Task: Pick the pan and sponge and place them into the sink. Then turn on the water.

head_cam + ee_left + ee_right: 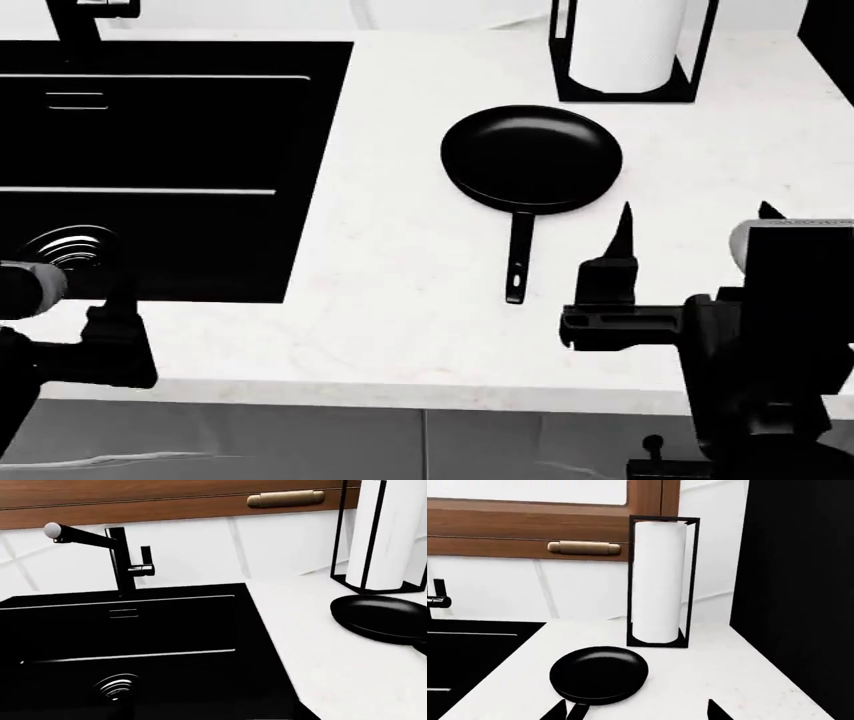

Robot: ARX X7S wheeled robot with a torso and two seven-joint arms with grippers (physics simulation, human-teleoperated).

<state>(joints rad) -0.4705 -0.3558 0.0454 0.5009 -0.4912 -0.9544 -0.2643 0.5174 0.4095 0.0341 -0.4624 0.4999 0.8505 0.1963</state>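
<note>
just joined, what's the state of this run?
Nothing is held yet. The pan sits on the white counter to the right of the sink, handle pointing toward the robot. The right gripper is open, near the counter's front edge just right of the handle, apparently lining up for a grasp. The left gripper hangs low at the sink's front; its jaws are open. The sponge isn't visible in any view. No water runs from the faucet.

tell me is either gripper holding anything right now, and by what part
Nothing is held. The right gripper is open, short of the pan handle. The left gripper's fingertips just show, wide apart, and nothing shows in it.
</note>
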